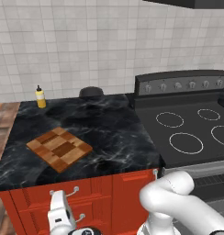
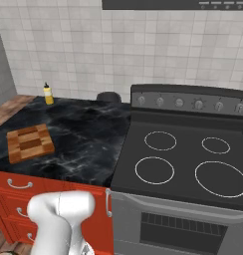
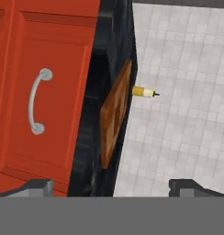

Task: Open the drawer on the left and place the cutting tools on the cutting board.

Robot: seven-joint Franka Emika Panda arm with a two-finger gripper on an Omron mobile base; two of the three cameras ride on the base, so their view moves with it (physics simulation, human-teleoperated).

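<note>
Only hand view: drawer (image 3: 45,98) handle ahead and to the left of spread, empty fingers (image 3: 38,187); cutting board (image 1: 59,148) bare.

A wall of pale square tiles (image 1: 86,41) runs behind everything. Below it lies a black marble-veined counter (image 1: 109,124) set on red-orange cabinetry (image 1: 132,193). At the counter's 3 o'clock side stands a dark grey electric stove (image 2: 188,164) with four white ring burners and a raised back panel of round knobs (image 2: 188,103). Its oven front has a slatted vent (image 2: 183,230). A strip of brown wooden surface (image 1: 3,128) borders the counter at 9 o'clock. A dark hood edge (image 2: 173,4) hangs at 12 o'clock. Light is even and soft.
</note>
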